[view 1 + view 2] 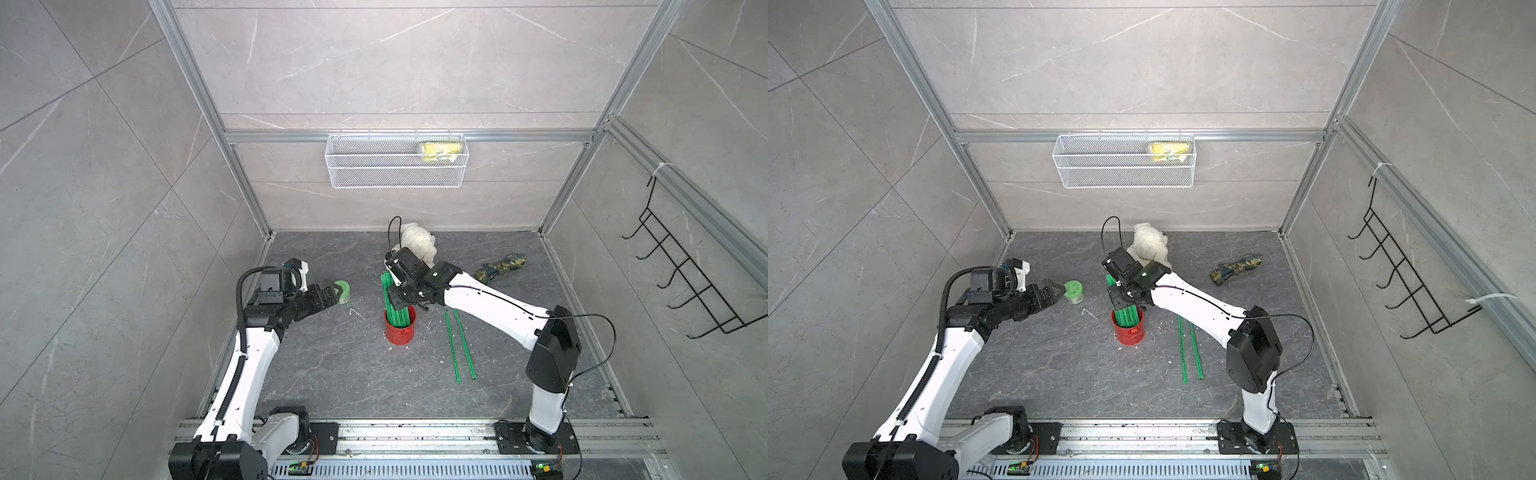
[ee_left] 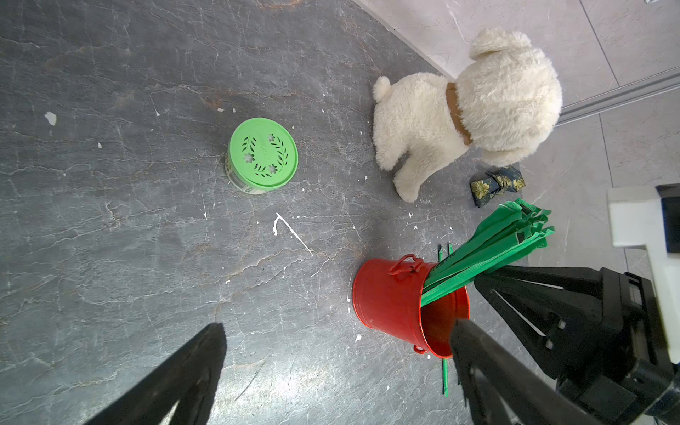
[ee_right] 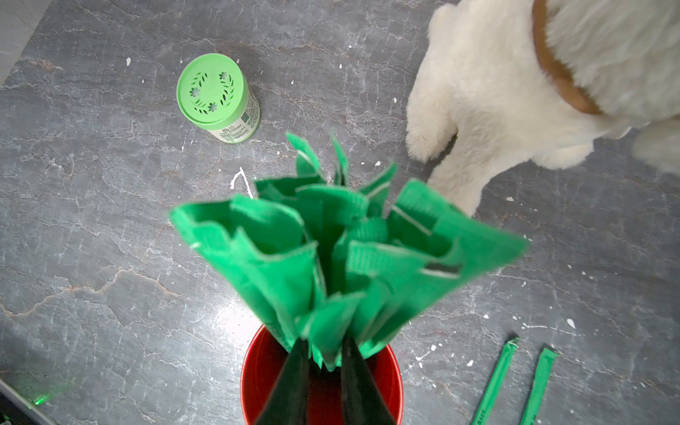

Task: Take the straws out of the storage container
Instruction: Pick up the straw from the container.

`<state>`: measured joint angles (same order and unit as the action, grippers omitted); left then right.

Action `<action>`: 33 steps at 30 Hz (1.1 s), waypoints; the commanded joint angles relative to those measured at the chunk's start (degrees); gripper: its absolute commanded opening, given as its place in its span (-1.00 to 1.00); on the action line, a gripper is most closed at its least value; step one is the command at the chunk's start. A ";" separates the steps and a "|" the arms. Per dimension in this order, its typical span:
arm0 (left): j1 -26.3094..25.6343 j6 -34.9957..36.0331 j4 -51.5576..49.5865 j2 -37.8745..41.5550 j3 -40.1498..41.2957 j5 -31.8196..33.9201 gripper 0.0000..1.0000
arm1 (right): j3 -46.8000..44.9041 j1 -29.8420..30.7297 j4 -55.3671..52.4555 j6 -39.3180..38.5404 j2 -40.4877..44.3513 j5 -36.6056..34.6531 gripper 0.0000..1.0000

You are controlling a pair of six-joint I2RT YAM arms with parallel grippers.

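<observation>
The red storage container (image 1: pixel 400 332) (image 1: pixel 1128 330) (image 2: pixel 390 301) stands upright mid-table. A bundle of green straws (image 1: pixel 398 309) (image 1: pixel 1125 313) (image 2: pixel 489 243) (image 3: pixel 331 239) sticks out of it, leaning toward the back left. My right gripper (image 3: pixel 323 346) reaches over the can's mouth from the right. Its fingers are pressed on a straw in the bundle just above the rim. Two more straws (image 1: pixel 459 345) (image 1: pixel 1190 349) (image 3: pixel 515 382) lie flat on the table right of the can. My left gripper (image 1: pixel 332 291) (image 2: pixel 338 325) hovers left of the can, open and empty.
A green-lidded jar (image 1: pixel 343 291) (image 2: pixel 262 154) sits just beyond the left gripper's fingertips. A white plush dog (image 1: pixel 417 245) (image 2: pixel 460 117) stands behind the can. A patterned cloth (image 1: pixel 500 268) lies at the back right. A white wire basket (image 1: pixel 395 174) hangs on the back wall.
</observation>
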<state>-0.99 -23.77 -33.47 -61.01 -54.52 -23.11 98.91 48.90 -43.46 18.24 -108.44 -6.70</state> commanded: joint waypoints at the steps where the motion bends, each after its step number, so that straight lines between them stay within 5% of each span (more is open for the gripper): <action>1: -0.06 1.49 -0.75 0.31 -2.34 -1.85 0.99 | 1.49 0.09 -0.83 -0.57 -1.51 -1.04 -0.64; 33: -0.06 1.34 -0.76 0.28 -2.42 -1.94 0.99 | -2.75 0.10 -2.59 -0.75 4.94 -1.92 -0.82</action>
<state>-0.99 -23.77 -33.50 -61.01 -54.52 -23.11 97.32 48.90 -44.36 18.20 -106.10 -7.60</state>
